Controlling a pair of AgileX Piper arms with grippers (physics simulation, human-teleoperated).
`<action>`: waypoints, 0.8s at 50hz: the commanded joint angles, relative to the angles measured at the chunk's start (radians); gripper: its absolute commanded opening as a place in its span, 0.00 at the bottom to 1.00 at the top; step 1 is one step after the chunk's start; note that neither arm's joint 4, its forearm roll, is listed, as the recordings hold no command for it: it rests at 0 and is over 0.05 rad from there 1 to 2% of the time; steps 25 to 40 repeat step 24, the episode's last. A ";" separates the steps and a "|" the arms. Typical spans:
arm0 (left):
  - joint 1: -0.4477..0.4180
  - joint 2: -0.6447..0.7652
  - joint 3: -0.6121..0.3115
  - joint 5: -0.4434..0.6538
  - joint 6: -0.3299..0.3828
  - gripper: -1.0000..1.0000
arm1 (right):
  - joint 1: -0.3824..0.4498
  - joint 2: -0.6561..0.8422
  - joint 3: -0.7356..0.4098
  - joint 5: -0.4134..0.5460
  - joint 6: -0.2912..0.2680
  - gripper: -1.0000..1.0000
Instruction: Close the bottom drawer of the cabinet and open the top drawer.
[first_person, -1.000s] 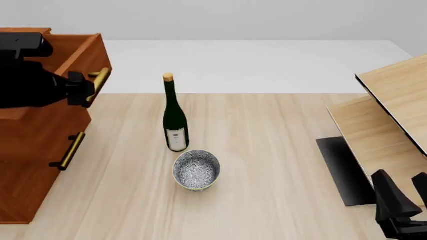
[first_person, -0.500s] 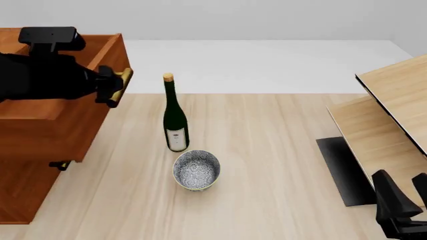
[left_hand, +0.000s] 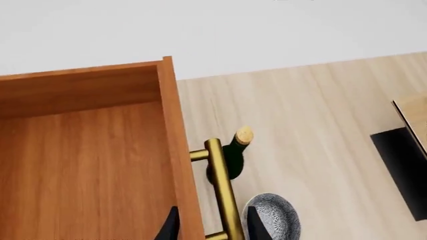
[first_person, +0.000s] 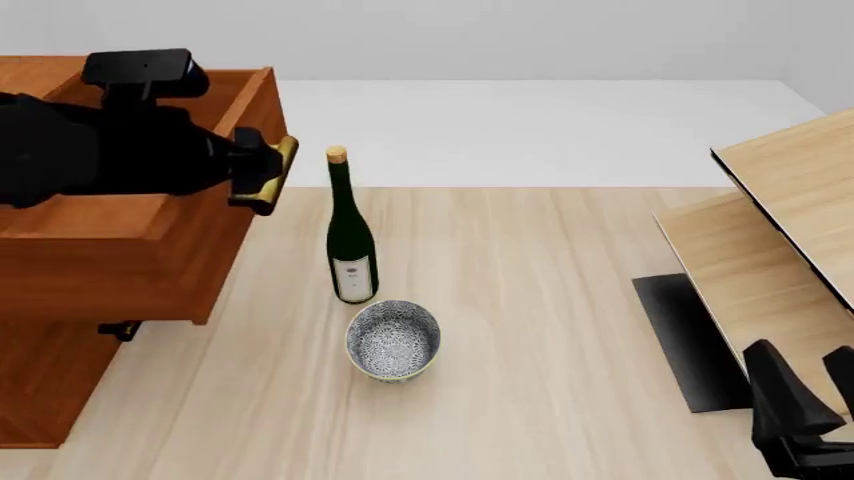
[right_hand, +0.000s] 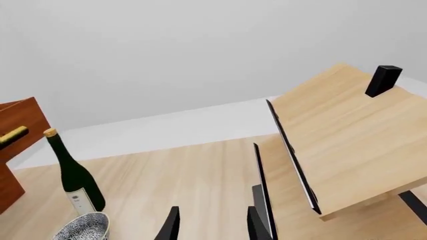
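Top drawer (first_person: 134, 245) farther out, left tool (first_person: 262, 170) clamping its handle (left_hand: 223, 192), hiding lower drawers; right tool (right_hand: 212, 225) parted.

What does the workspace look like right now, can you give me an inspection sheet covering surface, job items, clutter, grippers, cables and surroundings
Surface: pale wooden table, white area beyond it.
Job's things: cabinet at the left; top drawer pulled out, interior bare in the left wrist view; its brass handle between the left gripper's fingers. Bottom drawer not discernible.
Clutter: green wine bottle upright; patterned bowl just in front of it, both near the drawer front.
Grippers: left gripper shut on the handle; right gripper open, idle at the near right.
Cables: nothing seen.
Surroundings: tilted pale wooden shelf boards at the right; plain grey wall.
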 joint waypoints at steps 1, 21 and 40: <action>-0.068 0.023 -0.033 -0.008 -0.006 1.00 | 0.002 0.000 0.000 0.000 0.000 1.00; -0.164 0.015 -0.151 0.010 -0.043 1.00 | 0.008 -0.001 -0.004 0.004 -0.023 1.00; -0.157 -0.024 -0.206 0.038 -0.010 1.00 | 0.024 -0.003 -0.008 0.009 -0.050 1.00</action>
